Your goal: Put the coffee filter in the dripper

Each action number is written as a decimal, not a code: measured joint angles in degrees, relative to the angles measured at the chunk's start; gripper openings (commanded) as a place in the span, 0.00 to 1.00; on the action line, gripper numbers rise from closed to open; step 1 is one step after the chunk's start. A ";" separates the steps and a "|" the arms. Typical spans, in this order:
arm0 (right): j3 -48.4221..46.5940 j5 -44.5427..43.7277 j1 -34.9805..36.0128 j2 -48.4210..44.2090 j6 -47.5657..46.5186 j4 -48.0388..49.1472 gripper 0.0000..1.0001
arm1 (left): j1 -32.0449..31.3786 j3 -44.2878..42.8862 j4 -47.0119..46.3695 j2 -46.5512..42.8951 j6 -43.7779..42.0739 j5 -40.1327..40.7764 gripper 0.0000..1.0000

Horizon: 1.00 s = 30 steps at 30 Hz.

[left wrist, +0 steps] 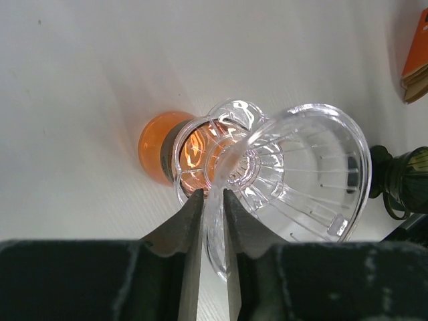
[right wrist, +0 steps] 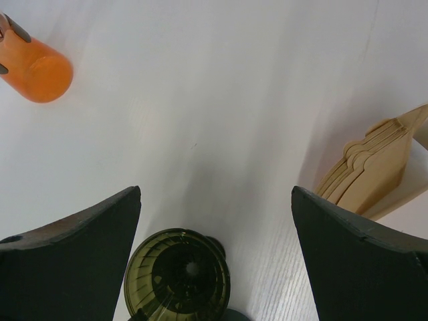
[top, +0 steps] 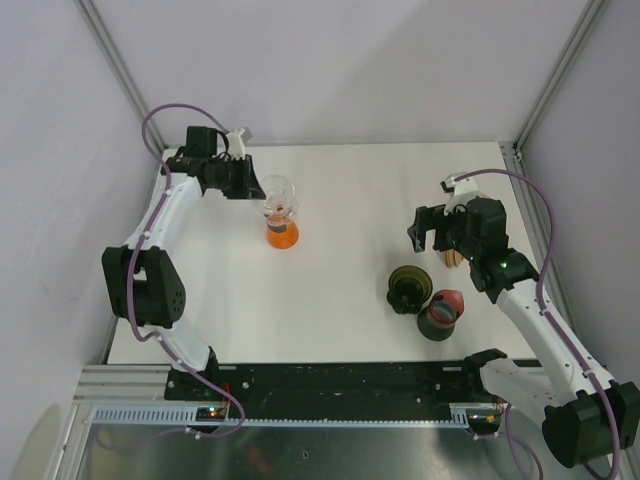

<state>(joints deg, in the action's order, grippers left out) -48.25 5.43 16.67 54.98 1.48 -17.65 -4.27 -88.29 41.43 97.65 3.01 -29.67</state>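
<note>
Left jaws clamp the clear dripper (left wrist: 314, 167); right jaws gape wide, paper filters (right wrist: 374, 167) just outside them.

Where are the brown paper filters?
In the top view, the filters stand on the right, beside the right claw, just beyond the green dripper.

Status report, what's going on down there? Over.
Left gripper shut on clear ribbed plastic dripper rim. Right gripper open beside brown paper filter stack. Dark green dripper nearby, not blocking.
</note>
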 measured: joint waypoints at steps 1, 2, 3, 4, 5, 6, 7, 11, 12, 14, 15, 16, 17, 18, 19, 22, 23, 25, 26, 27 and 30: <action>-0.02 0.00 0.00 0.07 0.00 0.00 0.99 | 0.15 -0.24 0.11 0.17 0.04 0.00 0.26; -0.02 0.00 0.00 0.13 0.00 0.00 0.99 | 0.28 -0.37 0.11 0.28 0.04 0.00 0.27; -0.02 0.00 0.00 0.22 0.00 0.00 0.99 | 0.39 -0.50 0.13 0.37 0.07 0.07 0.30; -0.02 0.00 0.00 0.33 0.00 0.00 0.99 | 0.52 -0.66 0.31 0.48 0.07 0.07 0.33; -0.02 0.00 0.00 0.39 0.00 0.00 0.99 | 0.63 -0.79 0.31 0.50 0.09 0.07 0.35; -0.02 0.00 0.00 0.44 0.00 0.00 0.99 | 0.72 -0.87 0.37 0.52 0.09 0.07 0.36; 0.00 0.00 0.00 0.50 0.00 0.00 0.99 | 0.79 -1.07 0.59 0.52 0.09 0.07 0.36; -0.02 0.00 0.00 0.68 0.00 0.00 0.99 | 0.83 -1.81 1.01 0.52 0.09 0.15 0.37; -0.02 0.00 0.00 0.68 0.00 0.00 0.99 | 0.83 -1.97 1.14 0.52 0.09 0.33 0.37; 0.00 0.00 0.00 0.68 0.00 0.00 0.99 | 0.85 -2.29 1.20 0.52 0.09 0.72 0.37; -0.02 0.00 0.00 0.70 0.00 0.00 0.99 | 0.87 -2.47 1.22 0.52 0.09 0.96 0.37; -0.02 0.00 0.00 0.70 0.00 0.00 0.99 | 0.87 -2.54 1.20 0.52 0.07 1.03 0.37; 0.00 0.00 0.00 0.70 0.00 0.00 0.99 | 0.92 -2.58 1.22 0.52 0.07 1.05 0.38; -0.02 0.00 0.00 0.70 0.00 -0.02 0.99 | 0.92 -2.58 1.20 0.52 0.07 1.09 0.38; -0.02 0.00 0.00 0.72 0.00 -0.02 0.99 | 0.94 -2.58 1.25 0.52 0.07 1.16 0.39; -0.02 -0.04 0.00 0.72 0.00 -0.02 0.99 | 1.05 -2.58 1.29 0.50 0.04 1.46 0.51; 0.00 -0.17 0.00 0.72 0.00 -0.02 0.99 | 1.14 -2.58 1.29 0.50 -0.09 1.51 0.54; -0.02 -0.94 0.00 0.72 0.07 -0.02 0.99 | 1.33 -2.60 1.36 0.42 -0.09 1.77 0.60; -0.02 -1.84 -0.07 0.72 0.28 -0.02 0.99 | 1.42 -2.60 1.38 0.31 -0.35 1.99 0.62; -0.02 -2.62 -0.17 0.72 0.52 0.00 0.99 | 1.49 -2.60 1.42 0.11 -0.48 2.16 0.64; -0.02 -4.72 -2.36 0.70 2.71 0.20 0.99 | 1.62 -2.95 1.70 -1.11 -1.57 2.54 0.67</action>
<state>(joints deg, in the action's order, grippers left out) -48.27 0.71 14.31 55.68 4.19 -17.45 -2.66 -91.24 43.13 96.53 1.43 -27.14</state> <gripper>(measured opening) 0.993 0.647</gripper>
